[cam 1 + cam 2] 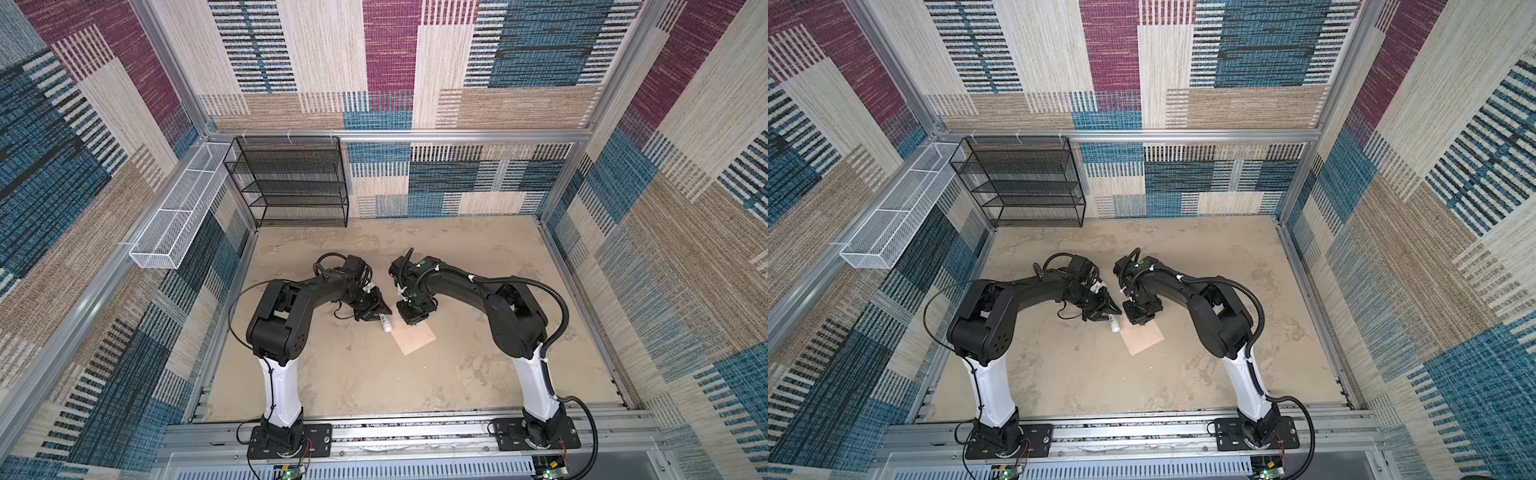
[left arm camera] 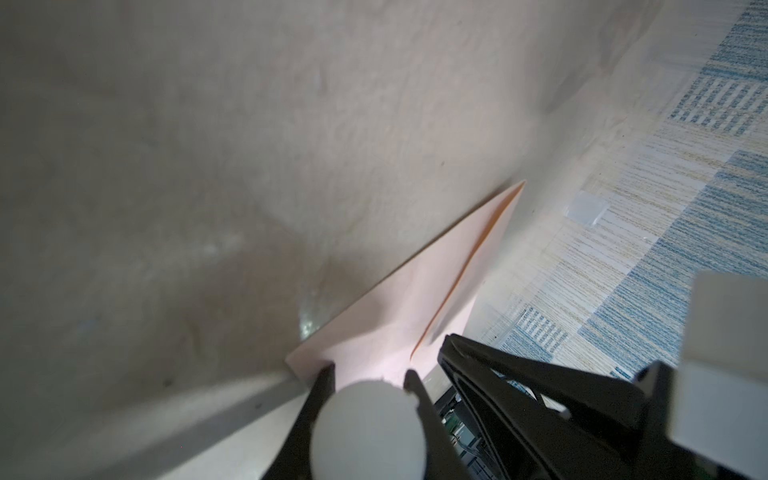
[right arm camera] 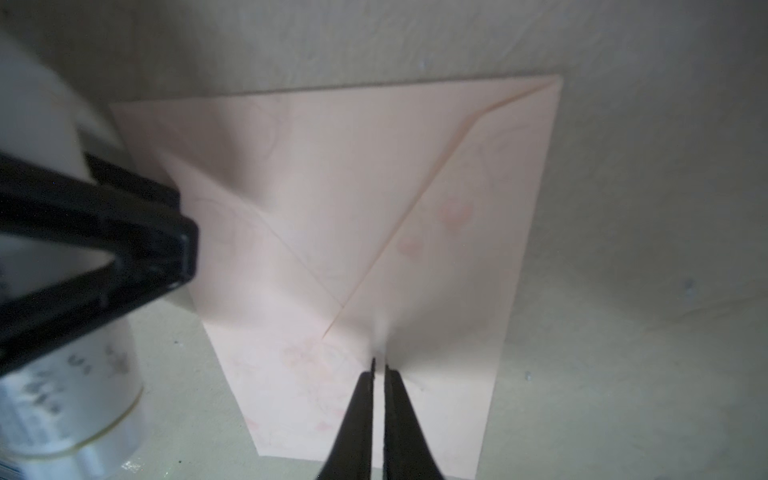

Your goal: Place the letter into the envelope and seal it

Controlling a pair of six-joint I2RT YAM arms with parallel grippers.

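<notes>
Right gripper [image 1: 411, 321], both top views: sits over the envelope's [image 1: 419, 340] 11 o'clock corner. Its own body hides the fingertips, so the grip can't be read from here. The envelope lies flat near the middle of the table [image 1: 332, 374]. Left gripper [image 1: 380, 314] is at the envelope's 9 o'clock, clamped round a white tube [image 1: 386, 325]. Whether the tube touches the paper is too small to tell.

Left wrist view: the tube [image 2: 368, 428] is a blur between the two fingers [image 2: 326, 378]. The envelope [image 2: 415, 299] is seen at a shallow angle, its near end cut off by them.

Right wrist view: the fingers [image 3: 357, 415] are pressed nearly together with a hairline slit between them, tips on the envelope [image 3: 457, 291] just beside the flap [image 3: 328, 187] point. The paper puckers there; I can't tell if it is pinched. The flap is folded down. A faint pink print shows only in this view. The tube label [image 3: 37, 399] is unreadable.
</notes>
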